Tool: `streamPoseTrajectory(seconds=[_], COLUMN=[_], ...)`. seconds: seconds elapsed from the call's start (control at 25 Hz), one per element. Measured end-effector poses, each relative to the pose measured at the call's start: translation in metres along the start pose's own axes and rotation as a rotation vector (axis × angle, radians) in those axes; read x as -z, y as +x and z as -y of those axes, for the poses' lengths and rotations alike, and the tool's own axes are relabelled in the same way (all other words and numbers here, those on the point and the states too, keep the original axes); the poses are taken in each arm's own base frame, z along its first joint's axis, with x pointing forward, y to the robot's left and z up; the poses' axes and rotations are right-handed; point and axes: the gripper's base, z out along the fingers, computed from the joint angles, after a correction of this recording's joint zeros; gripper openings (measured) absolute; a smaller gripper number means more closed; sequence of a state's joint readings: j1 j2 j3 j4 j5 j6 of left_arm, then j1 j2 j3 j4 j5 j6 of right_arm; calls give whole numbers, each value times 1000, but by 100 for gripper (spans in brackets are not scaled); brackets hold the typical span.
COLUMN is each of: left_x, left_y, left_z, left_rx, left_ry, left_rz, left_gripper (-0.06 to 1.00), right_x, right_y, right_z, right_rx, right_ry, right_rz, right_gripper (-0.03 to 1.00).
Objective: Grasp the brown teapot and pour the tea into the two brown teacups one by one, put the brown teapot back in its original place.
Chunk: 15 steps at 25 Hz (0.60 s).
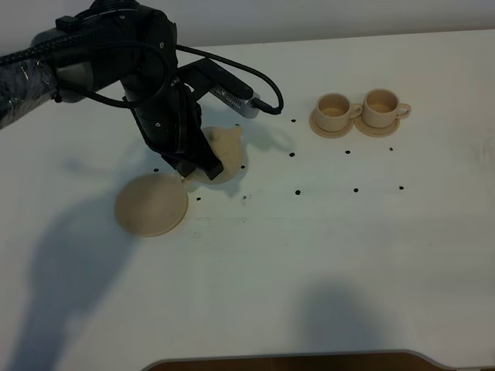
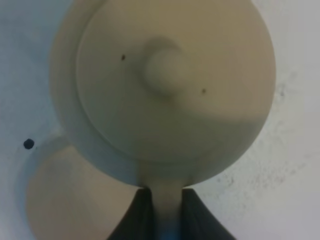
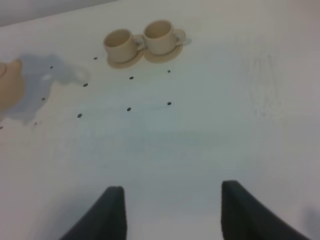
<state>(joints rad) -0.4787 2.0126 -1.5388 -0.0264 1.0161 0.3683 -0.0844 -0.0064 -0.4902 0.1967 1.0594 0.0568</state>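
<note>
Teapot [image 1: 226, 145] is held by the left gripper [image 1: 203, 165] just beside the big saucer [image 1: 151, 205], on the side of that saucer that faces the cups [image 1: 334, 110]. It is off the saucer. Whether its base touches the table [image 1: 309, 255] cannot be told.

In the left wrist view the jaws of the left gripper [image 2: 165, 212] are closed on the teapot's loop handle [image 2: 165, 192], with one dark finger on each side of it. The lid [image 2: 200, 115] is on, with its knob [image 2: 167, 70] standing up. The saucer [image 2: 60, 195] is bare, and the pot's body covers part of its edge in this view.

The two cups stand side by side, well apart from the big saucer and beyond the teapot. Each is on its own small saucer [image 1: 331, 130], and the two small saucers touch. Both cup handles point away from the big saucer.

The right gripper [image 3: 172, 187] hangs over a bare stretch of table with its jaws wide open and nothing between them. In its wrist view the cups [image 3: 120, 45] lie far ahead, and the teapot [image 3: 10, 85] shows only at the edge. Small black dots [image 1: 298, 191] mark the table between the teapot and the cups.
</note>
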Motion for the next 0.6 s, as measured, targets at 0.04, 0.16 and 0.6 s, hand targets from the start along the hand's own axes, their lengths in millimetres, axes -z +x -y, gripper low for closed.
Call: streamPoseTrajectory(seconds=[0.04,0.16,0.6], left_x=[0,0,0], left_y=[0,2,2], left_z=[0,2,3], left_rx=[-17,-68,-121], left_ry=[5,26,37], left_rz=[-3,-18,-14], left_gripper=[14,14,14], right_x=[0,0,0], right_y=[0,0,0], right_z=[0,0,0], right_rx=[0,0,0], right_ry=[0,0,0], right_rz=[0,0,0], right_gripper=[45,45,45])
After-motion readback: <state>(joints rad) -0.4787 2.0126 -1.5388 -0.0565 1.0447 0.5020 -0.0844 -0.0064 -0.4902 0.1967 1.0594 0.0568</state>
